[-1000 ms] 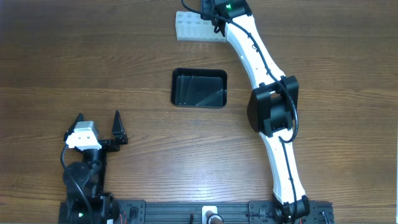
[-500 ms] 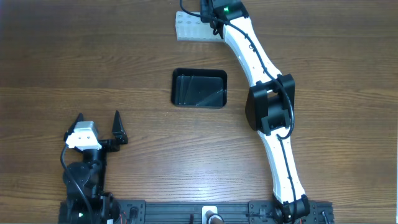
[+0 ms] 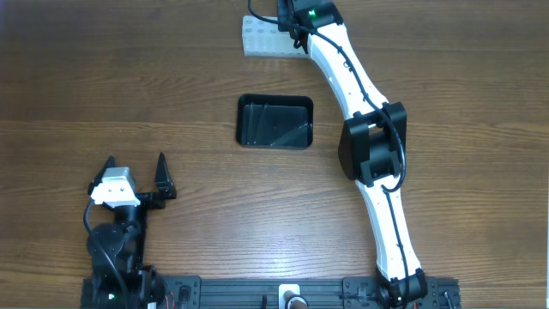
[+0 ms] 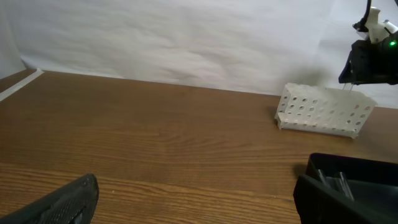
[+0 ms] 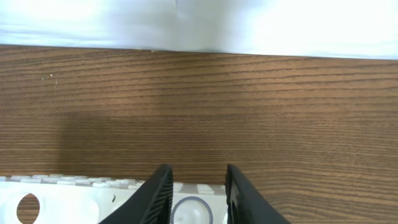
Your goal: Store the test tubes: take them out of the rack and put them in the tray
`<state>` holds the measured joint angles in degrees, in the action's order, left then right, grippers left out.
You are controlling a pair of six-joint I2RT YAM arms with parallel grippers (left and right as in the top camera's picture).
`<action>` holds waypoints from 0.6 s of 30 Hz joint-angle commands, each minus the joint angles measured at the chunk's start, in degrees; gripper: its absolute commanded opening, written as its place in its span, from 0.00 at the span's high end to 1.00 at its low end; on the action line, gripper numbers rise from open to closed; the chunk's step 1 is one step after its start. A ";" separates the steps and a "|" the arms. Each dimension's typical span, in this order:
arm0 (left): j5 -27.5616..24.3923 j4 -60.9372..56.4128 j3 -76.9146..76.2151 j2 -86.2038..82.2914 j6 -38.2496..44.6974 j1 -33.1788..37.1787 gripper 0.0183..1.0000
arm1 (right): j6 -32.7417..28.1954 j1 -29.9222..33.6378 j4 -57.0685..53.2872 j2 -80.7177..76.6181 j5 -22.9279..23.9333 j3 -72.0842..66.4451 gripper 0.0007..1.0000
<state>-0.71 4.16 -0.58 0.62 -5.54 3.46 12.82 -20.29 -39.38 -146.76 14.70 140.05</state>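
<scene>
The white rack (image 3: 264, 39) stands at the far side of the bench (image 3: 103, 86), a little right of centre. The black tray (image 3: 274, 122) lies nearer, just short of it, probably so that each carry from one to the other is brief. A few clear tubes (image 4: 333, 180) already lie flat in the tray, so the job looks partly done. The right arm reaches far across to the rack's right end, and its right tool (image 5: 195, 177) points down over the rack's top. That is likely because a tube has to be drawn straight up out of its hole. Its two fingers (image 5: 157, 193) are only slightly parted and straddle the round rim of one test tube (image 5: 191, 211) that sits in a hole. A thin gap shows on one side of the rim, so the tool seems to bracket the tube without clamping it. The left tool (image 3: 137, 176) rests at the near left, well apart from rack and tray, evidently parked out of the way. It is spread wide and holds nothing.
</scene>
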 commanded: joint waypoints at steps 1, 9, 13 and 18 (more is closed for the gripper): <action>-0.79 0.24 0.24 -0.20 0.63 0.31 0.00 | -0.26 -0.50 -0.26 -0.44 -0.26 1.05 0.80; -0.79 0.24 0.24 -0.20 0.63 0.28 0.00 | -0.26 -1.27 -0.20 -0.44 -0.26 1.05 0.88; -0.79 0.24 0.24 -0.20 0.63 0.28 0.00 | -0.26 -1.66 0.04 -0.42 -0.24 1.05 0.91; -0.79 0.24 0.24 -0.20 0.63 0.28 0.00 | -0.26 -2.14 0.13 -0.22 -0.20 1.29 0.93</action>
<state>-0.71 4.16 -0.58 0.62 -5.54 3.46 12.82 -21.45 -39.51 -146.76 14.33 140.05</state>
